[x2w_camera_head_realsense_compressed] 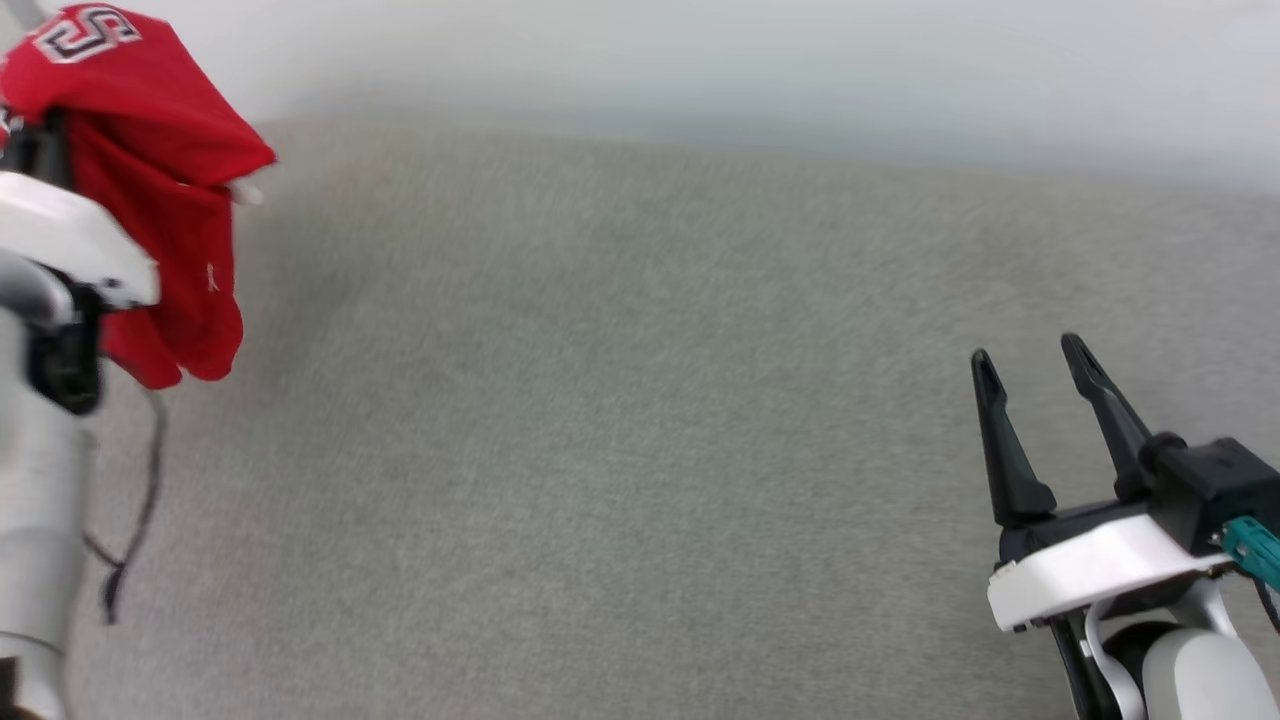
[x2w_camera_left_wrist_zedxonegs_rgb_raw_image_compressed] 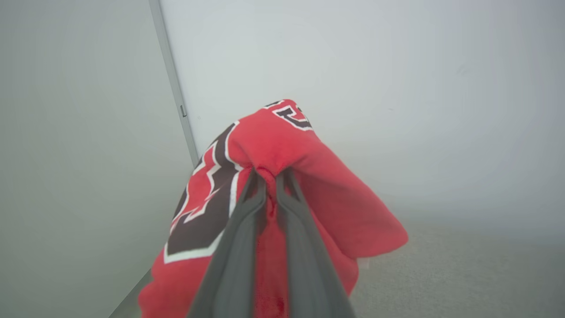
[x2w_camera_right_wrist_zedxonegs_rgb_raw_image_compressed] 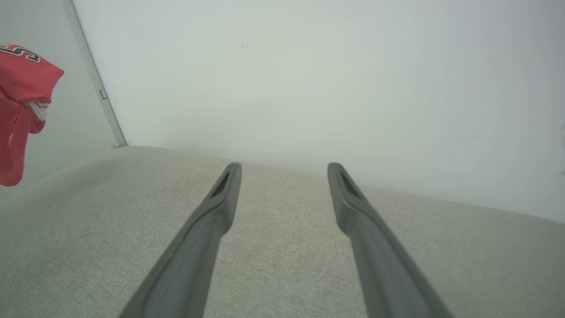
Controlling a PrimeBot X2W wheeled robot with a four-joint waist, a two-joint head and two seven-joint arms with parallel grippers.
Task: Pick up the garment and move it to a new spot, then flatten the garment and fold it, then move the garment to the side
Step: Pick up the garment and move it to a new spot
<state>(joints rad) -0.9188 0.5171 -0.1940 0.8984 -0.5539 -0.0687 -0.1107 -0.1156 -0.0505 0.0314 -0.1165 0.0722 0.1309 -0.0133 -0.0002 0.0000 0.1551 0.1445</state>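
Note:
The garment (x2w_camera_head_realsense_compressed: 150, 180) is a red jersey with black, white-outlined lettering. It hangs bunched in the air at the far left of the head view, above the grey fabric surface (x2w_camera_head_realsense_compressed: 640, 400). My left gripper (x2w_camera_left_wrist_zedxonegs_rgb_raw_image_compressed: 270, 174) is shut on the garment (x2w_camera_left_wrist_zedxonegs_rgb_raw_image_compressed: 282, 145), its two fingers pinching a fold of red cloth that drapes over and around them. The garment (x2w_camera_right_wrist_zedxonegs_rgb_raw_image_compressed: 20, 110) also hangs at the left edge of the right wrist view. At the lower right of the head view my right gripper (x2w_camera_head_realsense_compressed: 1030, 355) stands open over the surface, nothing between its fingers (x2w_camera_right_wrist_zedxonegs_rgb_raw_image_compressed: 220, 207).
A pale wall (x2w_camera_head_realsense_compressed: 700, 60) rises behind the grey fabric surface. A thin vertical metal strip (x2w_camera_left_wrist_zedxonegs_rgb_raw_image_compressed: 174, 88) runs down the wall near the corner. A dark cable (x2w_camera_head_realsense_compressed: 140, 500) dangles beside my left arm.

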